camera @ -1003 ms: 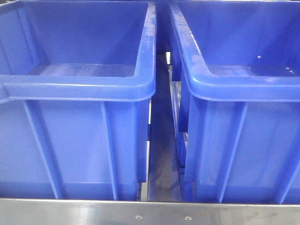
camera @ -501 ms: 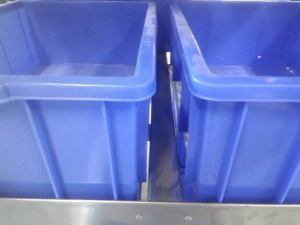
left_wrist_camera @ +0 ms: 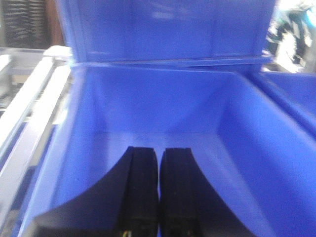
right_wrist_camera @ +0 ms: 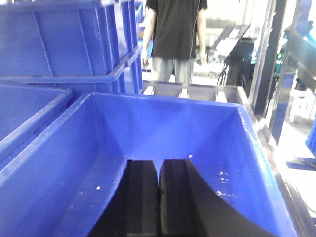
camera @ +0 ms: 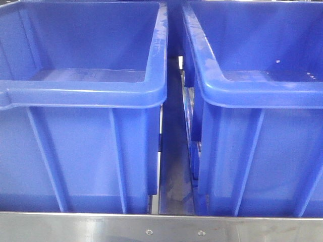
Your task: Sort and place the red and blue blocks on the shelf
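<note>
Both grippers closed over big blue plastic bins
Left gripper (left_wrist_camera: 158, 190) and right gripper (right_wrist_camera: 158, 197) jaws pressed together, empty, bin floors (right_wrist_camera: 207, 163) beyond; no writing legible; front view unchanged.

Front view: close, level, facing two blue bins (camera: 161, 96) side by side. Wrist views: each looks down-forward into one bin, left (left_wrist_camera: 148, 108), right (right_wrist_camera: 163, 123).
</note>
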